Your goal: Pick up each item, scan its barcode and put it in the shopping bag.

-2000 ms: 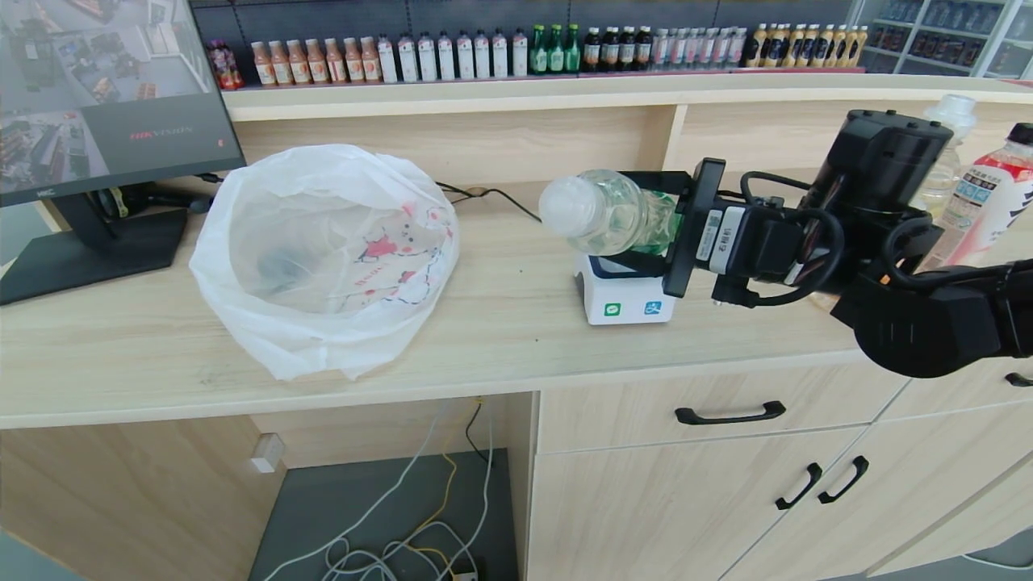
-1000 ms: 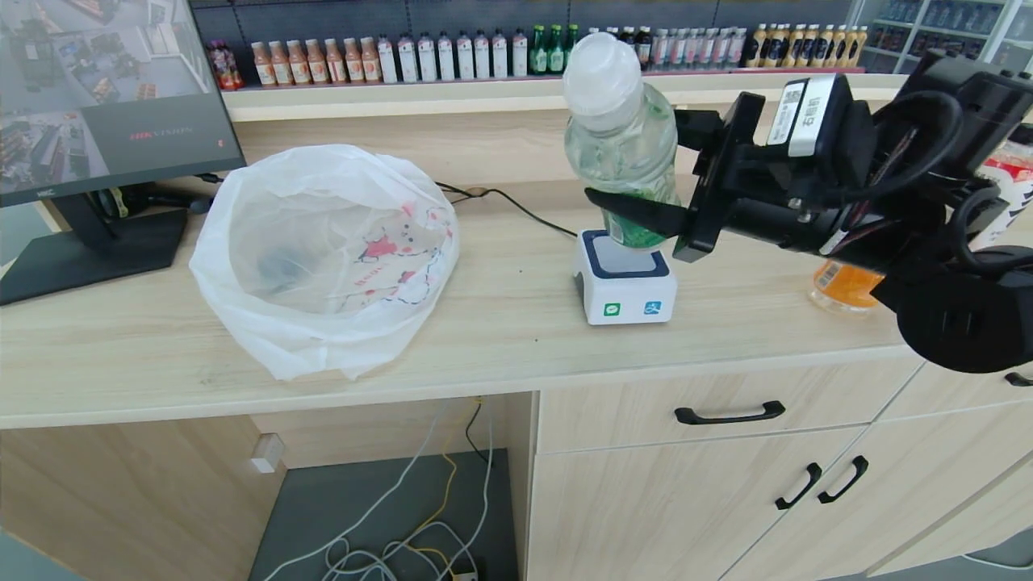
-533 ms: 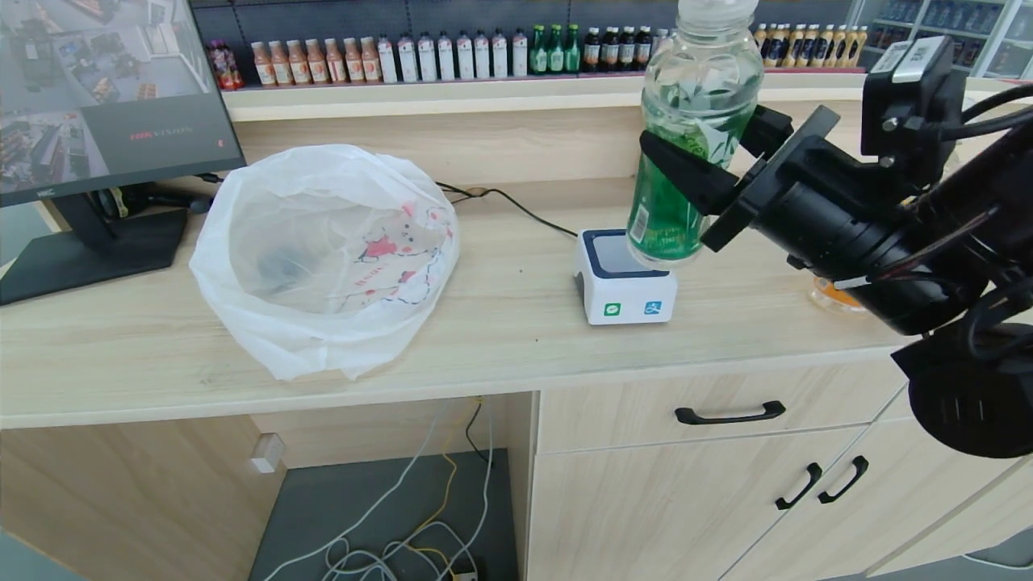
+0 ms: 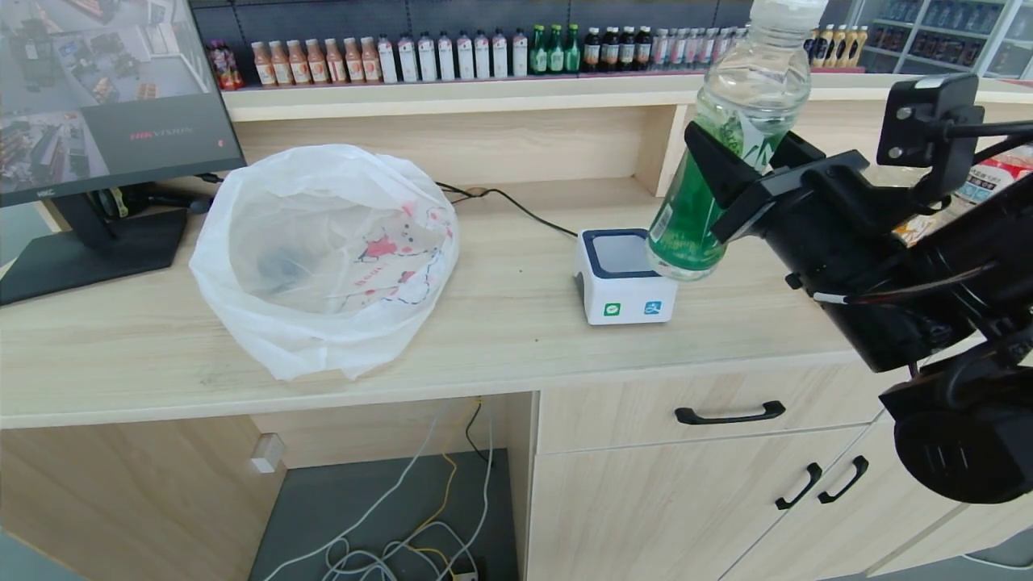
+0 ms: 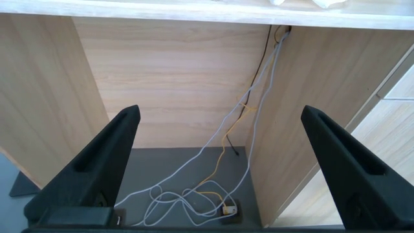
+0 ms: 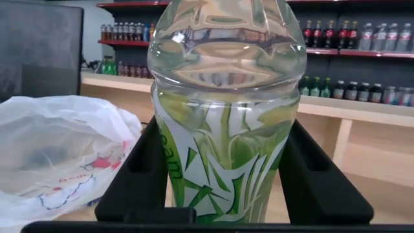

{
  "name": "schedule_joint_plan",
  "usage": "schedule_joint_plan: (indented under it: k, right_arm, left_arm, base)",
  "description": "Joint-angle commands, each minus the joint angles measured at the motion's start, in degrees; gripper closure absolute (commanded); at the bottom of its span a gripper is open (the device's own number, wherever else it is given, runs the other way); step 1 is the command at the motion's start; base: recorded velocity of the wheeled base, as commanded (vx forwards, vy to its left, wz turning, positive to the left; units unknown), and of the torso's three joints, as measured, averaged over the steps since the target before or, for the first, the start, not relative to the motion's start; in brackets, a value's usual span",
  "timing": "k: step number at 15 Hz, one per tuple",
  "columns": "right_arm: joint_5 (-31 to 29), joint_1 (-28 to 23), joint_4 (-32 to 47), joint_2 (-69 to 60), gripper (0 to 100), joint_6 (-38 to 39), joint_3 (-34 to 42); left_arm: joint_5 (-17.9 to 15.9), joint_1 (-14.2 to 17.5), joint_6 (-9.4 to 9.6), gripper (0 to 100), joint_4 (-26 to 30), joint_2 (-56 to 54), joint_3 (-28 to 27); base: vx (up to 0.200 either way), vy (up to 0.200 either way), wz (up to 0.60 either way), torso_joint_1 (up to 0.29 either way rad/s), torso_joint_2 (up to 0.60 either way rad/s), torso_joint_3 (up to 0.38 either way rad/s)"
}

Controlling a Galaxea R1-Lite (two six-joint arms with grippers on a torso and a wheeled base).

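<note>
My right gripper (image 4: pixel 730 190) is shut on a clear bottle with a green label (image 4: pixel 722 161), held almost upright with its white cap up. The bottle's base hangs just above the right edge of the white barcode scanner (image 4: pixel 621 278) on the counter. In the right wrist view the bottle (image 6: pixel 226 123) stands between the two black fingers (image 6: pixel 132 178). The white plastic shopping bag (image 4: pixel 323 250) sits open on the counter to the left, with a dark item inside; the bag (image 6: pixel 58 155) also appears beyond the bottle. My left gripper (image 5: pixel 223 168) hangs open below the counter, facing cables on the floor.
A monitor (image 4: pixel 105 105) stands at the counter's far left. A black cable (image 4: pixel 500 202) runs behind the scanner. Another bottle (image 4: pixel 997 173) stands at the right behind my arm. A raised ledge and a shelf of bottles (image 4: pixel 524 52) lie behind. Drawers with black handles (image 4: pixel 730 415) are below.
My right gripper has swung the bottle from lying sideways over the scanner to upright, lifting it and carrying it rightward, so its base now hangs over the scanner's right edge.
</note>
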Motion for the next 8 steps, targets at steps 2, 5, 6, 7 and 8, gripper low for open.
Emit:
schedule_joint_plan:
  k: [2,5,6,7,8]
  right_arm:
    - [-5.96,2.07,-1.48,1.84,100,-0.04,-1.01]
    - [-6.13,2.95,-1.48,6.59,100,0.05,-8.30]
    - [-6.22,2.69,-1.48,7.03,100,-0.04,-8.65]
    - [-6.22,2.78,-1.48,7.20,100,-0.04,-8.83]
    - [-6.22,2.78,-1.48,7.20,100,-0.04,-8.83]
  left_arm:
    - [0.00,0.02,-0.01,0,0.00,-0.02,0.00]
    - [0.00,0.02,-0.01,0,0.00,-0.02,0.00]
    - [0.00,0.02,-0.01,0,0.00,-0.02,0.00]
    - [0.00,0.02,-0.10,0,0.00,-0.02,0.00]
    - [0.00,0.02,-0.10,0,0.00,-0.02,0.00]
  base:
    - [0.000,0.000,0.00,0.000,0.00,0.000]
    - [0.000,0.000,0.00,0.000,0.00,0.000]
    - [0.000,0.000,0.00,0.000,0.00,0.000]
    - [0.000,0.000,0.00,0.000,0.00,0.000]
    - [0.000,0.000,0.00,0.000,0.00,0.000]
